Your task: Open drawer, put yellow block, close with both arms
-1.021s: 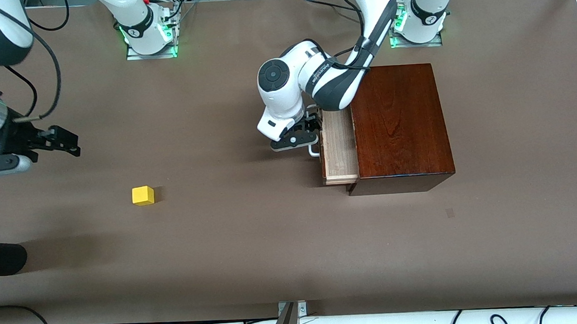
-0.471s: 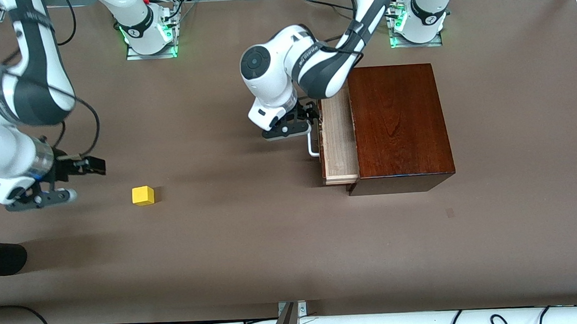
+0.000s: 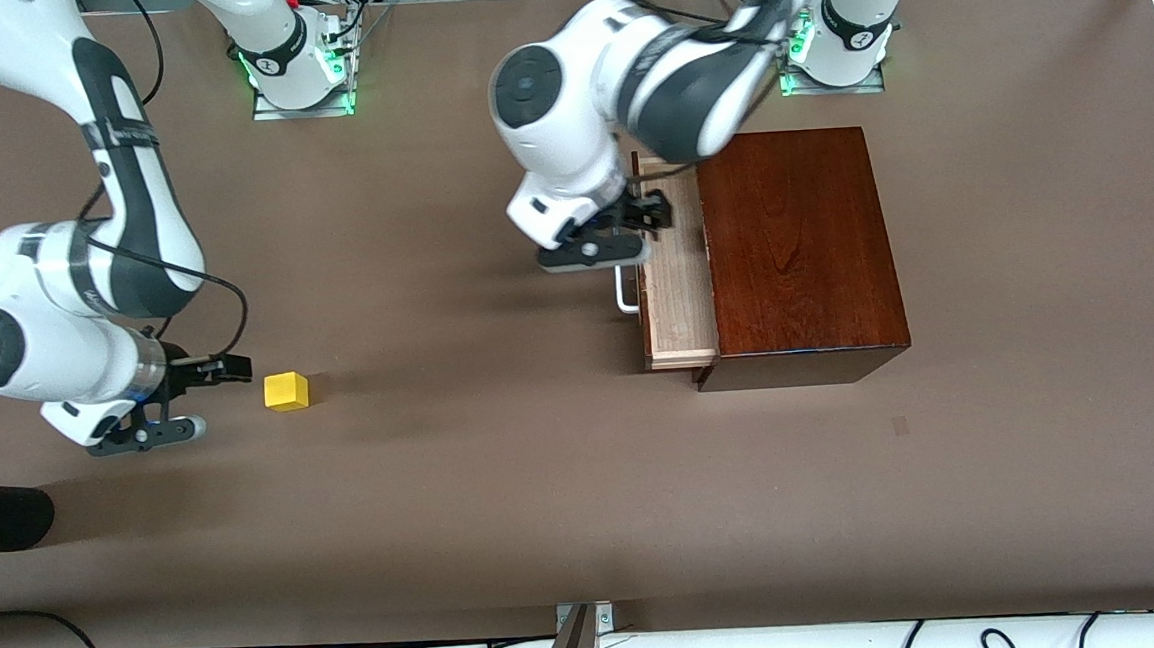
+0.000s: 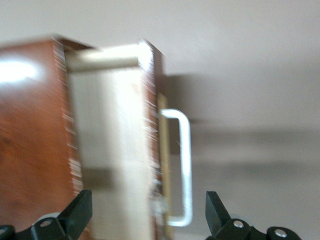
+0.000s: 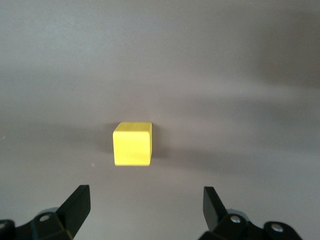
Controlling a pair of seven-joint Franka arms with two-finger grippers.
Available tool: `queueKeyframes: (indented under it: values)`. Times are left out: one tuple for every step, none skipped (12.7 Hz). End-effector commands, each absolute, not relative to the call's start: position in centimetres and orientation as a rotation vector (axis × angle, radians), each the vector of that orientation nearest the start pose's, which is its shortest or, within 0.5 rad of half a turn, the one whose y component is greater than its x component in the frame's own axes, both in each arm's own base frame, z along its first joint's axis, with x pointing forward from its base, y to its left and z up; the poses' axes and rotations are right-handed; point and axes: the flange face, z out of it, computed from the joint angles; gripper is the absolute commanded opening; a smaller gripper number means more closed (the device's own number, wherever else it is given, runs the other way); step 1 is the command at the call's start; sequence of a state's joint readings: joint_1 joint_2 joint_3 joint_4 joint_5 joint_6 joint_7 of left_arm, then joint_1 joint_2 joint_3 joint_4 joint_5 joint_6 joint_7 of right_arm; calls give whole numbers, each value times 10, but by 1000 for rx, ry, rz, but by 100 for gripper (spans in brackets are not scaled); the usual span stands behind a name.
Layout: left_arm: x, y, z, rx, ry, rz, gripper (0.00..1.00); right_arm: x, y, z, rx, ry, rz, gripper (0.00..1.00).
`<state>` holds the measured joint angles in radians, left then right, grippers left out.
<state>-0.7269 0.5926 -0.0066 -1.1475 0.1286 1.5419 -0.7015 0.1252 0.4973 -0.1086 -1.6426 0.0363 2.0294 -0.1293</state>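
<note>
Right hand (image 3: 199, 397), fingers spread and empty, descends from well above toward the yellow block (image 3: 286, 392) on bare tabletop (image 3: 507, 489), well apart from the drawer (image 3: 677, 288). Left hand (image 3: 621, 231), released, hangs over the half-open drawer's front edge. Pickup appears next: straddle the block, clench. Open room surrounds it.

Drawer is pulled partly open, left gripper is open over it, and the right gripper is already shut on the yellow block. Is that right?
One thing is wrong: the right gripper is open, short of the yellow block, which lies untouched on the table, as the right wrist view shows. The drawer is partly open, and the left gripper is open over it.
</note>
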Motion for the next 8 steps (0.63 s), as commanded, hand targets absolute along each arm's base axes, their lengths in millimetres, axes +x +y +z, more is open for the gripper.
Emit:
queueKeyframes:
  values:
    - [571,-373,508,-2965,99,94,100,658,28,287,-3122,-174,131,100]
    - [581,-342,522,-2974,143,122,100,656,33,273,-3120,-170,121,100]
    - [589,-313,534,-2997,186,162,100,655,36,264,-3122,-176,102,100]
    - [596,-282,547,-3007,188,183,100,653,36,253,-3124,-178,97,100]
    - [603,-250,556,-3022,172,208,100,651,36,249,-3125,-177,95,99]
    - [607,-222,565,-3062,206,229,100,650,41,242,-3126,-188,107,99]
    - [601,-205,572,-3083,304,244,100,649,42,240,-3125,-191,112,99]
    - [596,-173,578,-3095,298,229,100,649,46,238,-3126,-198,112,98]
